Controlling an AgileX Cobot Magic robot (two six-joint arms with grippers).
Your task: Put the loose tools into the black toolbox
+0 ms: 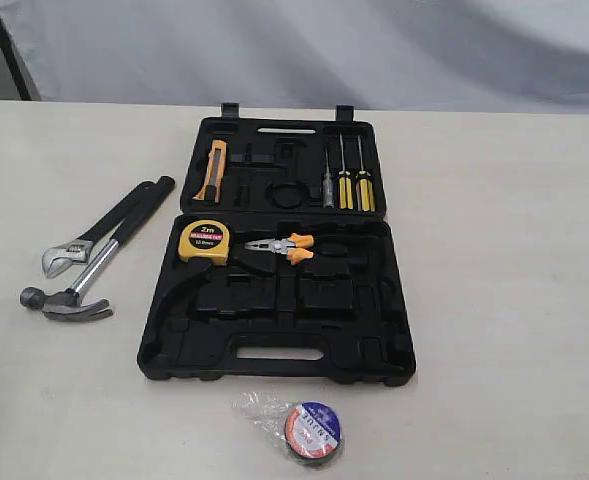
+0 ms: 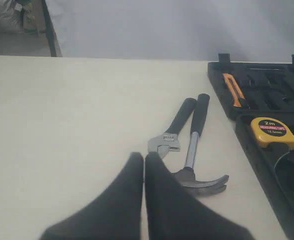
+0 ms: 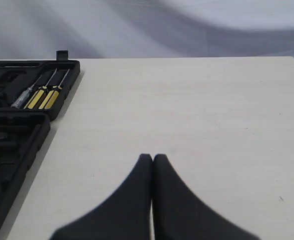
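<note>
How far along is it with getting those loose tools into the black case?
Nothing looks packed yet. Nothing is in hand: the left gripper and right gripper are both shut and empty. All three are left: the hammer and wrench lie side by side on the table left of the open toolbox, and the tape roll sits in front of it.

The yellow tape measure (image 1: pixel 204 241) has a black label reading "2m", and the red band beneath it seems to read "MEASURING TAPE". The tape roll (image 1: pixel 313 430) bears white lettering on its blue-red label, too small to read.
</note>
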